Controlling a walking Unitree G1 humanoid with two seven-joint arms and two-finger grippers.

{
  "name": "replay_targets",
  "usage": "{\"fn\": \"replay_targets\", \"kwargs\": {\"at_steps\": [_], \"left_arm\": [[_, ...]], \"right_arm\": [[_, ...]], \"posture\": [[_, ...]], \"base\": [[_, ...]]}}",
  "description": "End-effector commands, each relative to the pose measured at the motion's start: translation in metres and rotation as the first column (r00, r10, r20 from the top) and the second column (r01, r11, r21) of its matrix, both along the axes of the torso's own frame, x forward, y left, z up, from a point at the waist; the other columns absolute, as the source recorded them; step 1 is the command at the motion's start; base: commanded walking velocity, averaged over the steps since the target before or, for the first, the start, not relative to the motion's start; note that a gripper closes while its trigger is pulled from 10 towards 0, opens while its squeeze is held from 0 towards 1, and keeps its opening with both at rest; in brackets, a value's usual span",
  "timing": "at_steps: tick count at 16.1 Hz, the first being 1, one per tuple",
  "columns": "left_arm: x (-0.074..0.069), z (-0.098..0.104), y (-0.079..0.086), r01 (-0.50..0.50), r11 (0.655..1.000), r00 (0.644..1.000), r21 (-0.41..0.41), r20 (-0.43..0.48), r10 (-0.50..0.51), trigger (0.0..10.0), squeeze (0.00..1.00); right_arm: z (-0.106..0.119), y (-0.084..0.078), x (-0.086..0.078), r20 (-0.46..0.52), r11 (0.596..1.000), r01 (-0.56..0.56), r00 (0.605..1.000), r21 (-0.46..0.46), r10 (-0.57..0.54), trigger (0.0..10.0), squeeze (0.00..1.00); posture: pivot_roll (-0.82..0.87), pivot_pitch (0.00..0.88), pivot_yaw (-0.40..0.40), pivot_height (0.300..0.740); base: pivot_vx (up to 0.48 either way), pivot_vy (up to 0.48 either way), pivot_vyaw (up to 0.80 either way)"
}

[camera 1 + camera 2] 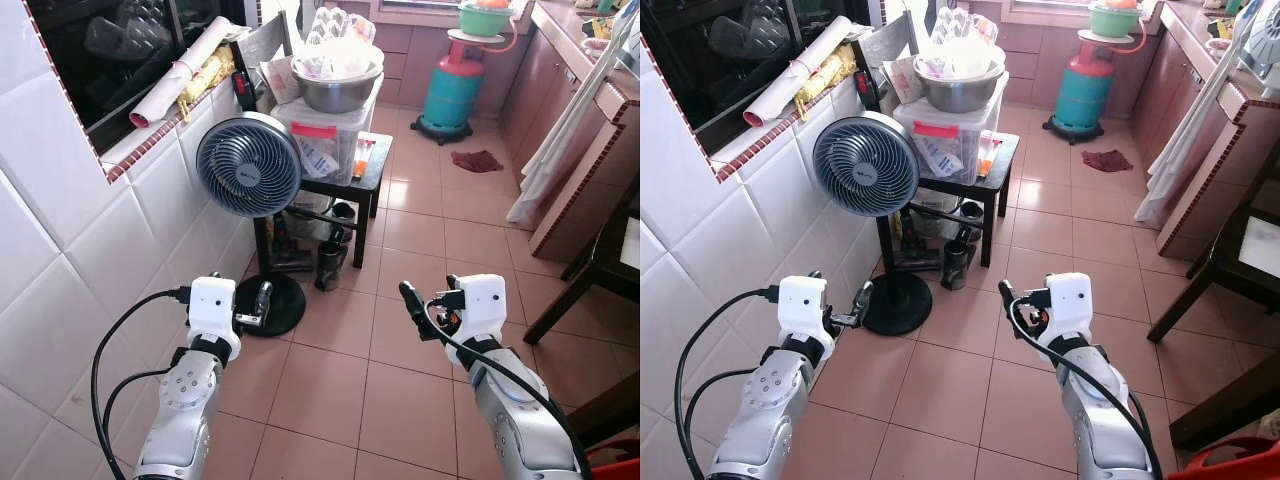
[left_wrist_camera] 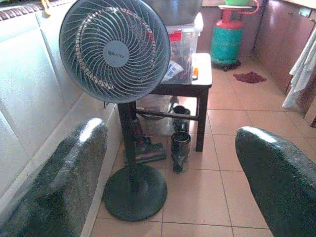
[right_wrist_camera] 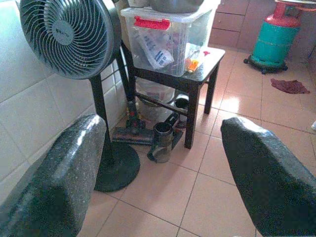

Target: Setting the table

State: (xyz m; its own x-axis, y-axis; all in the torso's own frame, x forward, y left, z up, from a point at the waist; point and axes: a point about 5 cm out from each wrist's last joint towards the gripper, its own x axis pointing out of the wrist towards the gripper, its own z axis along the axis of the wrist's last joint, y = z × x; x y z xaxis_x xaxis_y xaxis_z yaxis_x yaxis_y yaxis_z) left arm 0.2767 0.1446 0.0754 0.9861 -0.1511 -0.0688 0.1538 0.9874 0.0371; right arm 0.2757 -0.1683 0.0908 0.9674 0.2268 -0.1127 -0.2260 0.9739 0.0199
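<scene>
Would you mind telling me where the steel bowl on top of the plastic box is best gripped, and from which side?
Grip the steel bowl by its rolled rim on the near edge, coming from above and in front. The rim overhangs the clear plastic box, whereas the rounded wall looks slippery and things are piled inside.

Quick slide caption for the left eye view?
Both grippers, left and right, raised empty before a standing fan and cluttered side table.

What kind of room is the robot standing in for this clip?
Most likely a home kitchen or a utility corner beside one. A green gas cylinder stands on the tiled floor, a steel mixing bowl sits on a plastic storage box, and brown cabinets run along the right. Both end effectors are empty.
</scene>
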Motion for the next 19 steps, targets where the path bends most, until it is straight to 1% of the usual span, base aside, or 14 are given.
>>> {"fn": "replay_targets", "kwargs": {"at_steps": [1, 3, 4, 5, 6, 8, 10, 11, 12, 13, 15, 16, 17, 19], "left_arm": [[0.015, -0.011, 0.025, -0.131, 0.978, 0.987, -0.164, -0.114, 0.113, 10.0, 0.0], [0.016, -0.011, 0.024, -0.115, 0.982, 0.987, -0.152, -0.128, 0.096, 10.0, 0.0], [0.019, -0.007, 0.019, -0.07, 0.987, 0.992, -0.146, -0.11, 0.054, 10.0, 0.0], [0.021, -0.001, 0.013, -0.013, 0.99, 0.996, -0.137, -0.084, 0.001, 10.0, 0.0], [0.02, 0.0, 0.012, 0.013, 0.992, 0.996, -0.129, -0.083, -0.024, 10.0, 0.0], [0.018, -0.001, 0.009, 0.027, 0.991, 0.996, -0.134, -0.084, -0.038, 10.0, 0.0], [0.021, -0.001, 0.006, 0.05, 0.987, 0.994, -0.152, -0.087, -0.063, 10.0, 0.0], [0.02, 0.001, 0.002, 0.083, 0.983, 0.992, -0.162, -0.078, -0.097, 10.0, 0.0], [0.02, 0.002, 0.0, 0.102, 0.981, 0.991, -0.166, -0.072, -0.115, 10.0, 0.0], [0.019, 0.006, -0.004, 0.135, 0.975, 0.987, -0.177, -0.058, -0.147, 10.0, 0.0], [0.015, 0.006, -0.004, 0.184, 0.971, 0.978, -0.155, -0.07, -0.197, 10.0, 0.0], [0.013, 0.003, -0.001, 0.181, 0.97, 0.976, -0.16, -0.091, -0.197, 10.0, 0.0], [0.014, -0.001, 0.004, 0.145, 0.979, 0.981, -0.144, -0.11, -0.162, 10.0, 0.0], [0.013, -0.001, 0.005, 0.147, 0.979, 0.98, -0.142, -0.115, -0.164, 10.0, 0.0]], "right_arm": [[0.002, 0.024, 0.007, 0.01, 0.99, 0.139, 0.99, -0.007, -0.139, 10.0, 0.0], [0.003, 0.022, 0.009, 0.009, 0.989, 0.147, 0.989, -0.005, -0.147, 10.0, 0.0], [-0.002, 0.021, 0.009, 0.004, 0.988, 0.156, 0.988, -0.006, -0.156, 10.0, 0.0], [-0.008, 0.02, 0.007, -0.02, 0.987, 0.156, 0.988, 0.026, -0.156, 10.0, 0.0], [-0.01, 0.02, 0.004, -0.028, 0.99, 0.134, 0.991, 0.045, -0.133, 10.0, 0.0], [-0.006, 0.019, 0.003, -0.008, 0.992, 0.125, 0.992, 0.031, -0.125, 10.0, 0.0], [-0.005, 0.016, 0.004, 0.003, 0.986, 0.166, 0.986, -0.023, -0.166, 10.0, 0.0], [-0.005, 0.012, 0.004, 0.032, 0.983, 0.183, 0.983, -0.033, -0.182, 10.0, 0.0], [-0.005, 0.011, 0.002, 0.031, 0.983, 0.181, 0.983, -0.008, -0.181, 10.0, 0.0], [-0.005, 0.007, 0.001, 0.043, 0.98, 0.199, 0.979, -0.025, -0.198, 10.0, 0.0], [-0.002, -0.001, -0.004, 0.041, 0.973, 0.229, 0.973, -0.025, -0.228, 10.0, 0.0], [0.0, -0.003, -0.007, 0.052, 0.972, 0.231, 0.972, -0.031, -0.229, 10.0, 0.0], [-0.003, -0.004, -0.009, 0.046, 0.975, 0.224, 0.974, -0.017, -0.223, 10.0, 0.0], [-0.004, -0.005, -0.01, 0.031, 0.968, 0.252, 0.967, 0.007, -0.252, 10.0, 0.0]], "posture": [[-0.01, 0.0, -0.041, 0.74], [-0.01, 0.0, -0.043, 0.74], [0.04, 0.0, -0.002, 0.74], [0.04, 0.0, 0.001, 0.74], [0.04, 0.0, 0.006, 0.74], [0.03, 0.0, 0.001, 0.74], [0.03, 0.0, -0.002, 0.74], [0.03, 0.0, 0.008, 0.74], [0.03, 0.0, 0.022, 0.74], [0.02, 0.0, 0.029, 0.74], [0.03, 0.0, 0.038, 0.74], [0.02, 0.0, 0.047, 0.74], [0.02, 0.0, 0.049, 0.74], [0.01, 0.0, 0.043, 0.74]], "base": [[0.0, 0.0, 0.0], [0.0, 0.0, 0.0], [0.0, 0.0, 0.0], [0.0, 0.0, 0.0], [0.0, 0.0, 0.0], [0.0, 0.0, 0.0], [0.0, 0.0, 0.0], [0.0, 0.0, 0.0], [0.0, 0.0, 0.0], [0.0, 0.0, 0.0], [0.0, 0.0, 0.0], [0.0, 0.0, 0.0], [0.0, 0.0, 0.0], [0.0, 0.0, 0.0]]}}
